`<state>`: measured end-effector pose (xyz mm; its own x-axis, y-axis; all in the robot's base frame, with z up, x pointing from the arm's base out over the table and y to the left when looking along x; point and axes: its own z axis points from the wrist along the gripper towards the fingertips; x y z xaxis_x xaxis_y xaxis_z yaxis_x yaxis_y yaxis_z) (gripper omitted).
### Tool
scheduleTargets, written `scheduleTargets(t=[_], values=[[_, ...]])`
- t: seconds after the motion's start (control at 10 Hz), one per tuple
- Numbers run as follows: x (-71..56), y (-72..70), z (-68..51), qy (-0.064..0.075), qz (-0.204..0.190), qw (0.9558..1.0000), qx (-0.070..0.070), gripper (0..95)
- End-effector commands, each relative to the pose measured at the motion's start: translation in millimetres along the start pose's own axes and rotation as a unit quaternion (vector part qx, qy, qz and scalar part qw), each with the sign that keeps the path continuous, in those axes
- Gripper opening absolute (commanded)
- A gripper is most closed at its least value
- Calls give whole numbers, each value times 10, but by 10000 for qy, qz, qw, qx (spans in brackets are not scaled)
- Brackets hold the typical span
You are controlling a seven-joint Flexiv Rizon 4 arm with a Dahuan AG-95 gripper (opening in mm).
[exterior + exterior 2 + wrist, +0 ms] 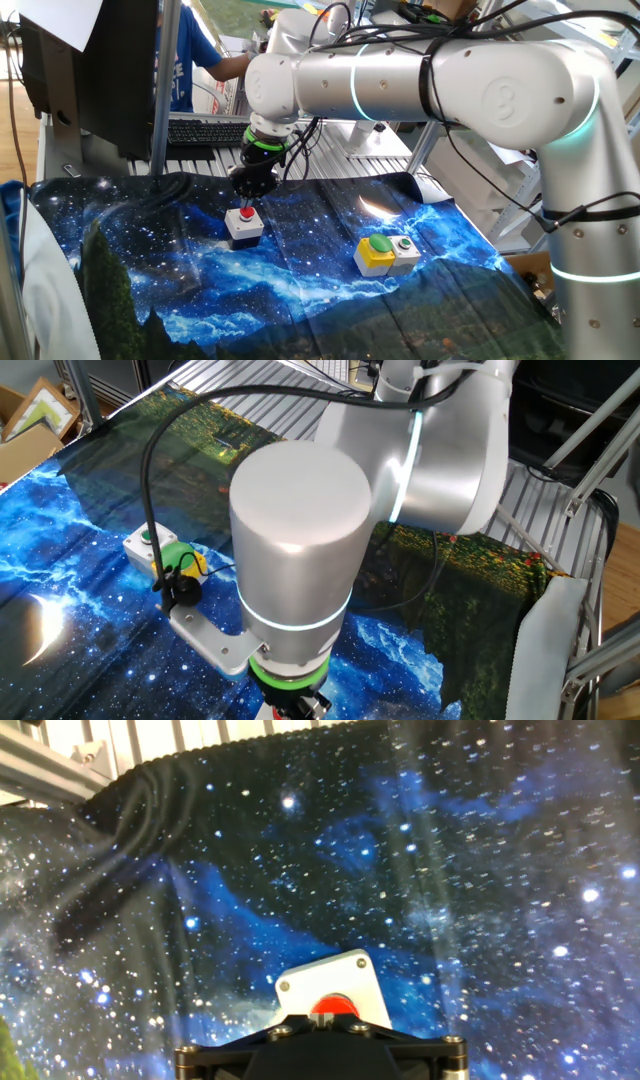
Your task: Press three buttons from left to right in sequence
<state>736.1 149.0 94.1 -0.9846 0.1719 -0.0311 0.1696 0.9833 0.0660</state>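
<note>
A big white robot arm [440, 85], with glowing teal rings at its joints, reaches across a table draped in a blue starry galaxy-print cloth [300, 290]. It takes up most of the other fixed view, hiding much of the tabletop there. Its black gripper [251, 186] hangs directly over the red-capped push button on a grey-white box [244, 222], which sits toward the far left part of the cloth, not far from the rumpled far edge. From the hand view the red cap [331, 1009] peeks out just past the gripper's dark body, with the white box top around it. I cannot tell how the jaws stand, since no view shows the fingertips.

Well apart from that box, toward the right side of the tabletop, the large green dome button on a yellow box [377, 251] sits touching the small green-capped button on a white box [405, 251], the white one nearer the right edge.
</note>
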Motion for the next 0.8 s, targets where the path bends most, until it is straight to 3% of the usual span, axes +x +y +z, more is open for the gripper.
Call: scheduleTargets(t=[0.1,0.5,0.6,0.8], values=[[-14,-1,63,-16,29,10000,-3,0],[-17,-17,202,-101,39,9999,13,0],[-16,-19,186,-72,45,10000,28,0],[-17,-10,-12,1,64,10000,52,0]])
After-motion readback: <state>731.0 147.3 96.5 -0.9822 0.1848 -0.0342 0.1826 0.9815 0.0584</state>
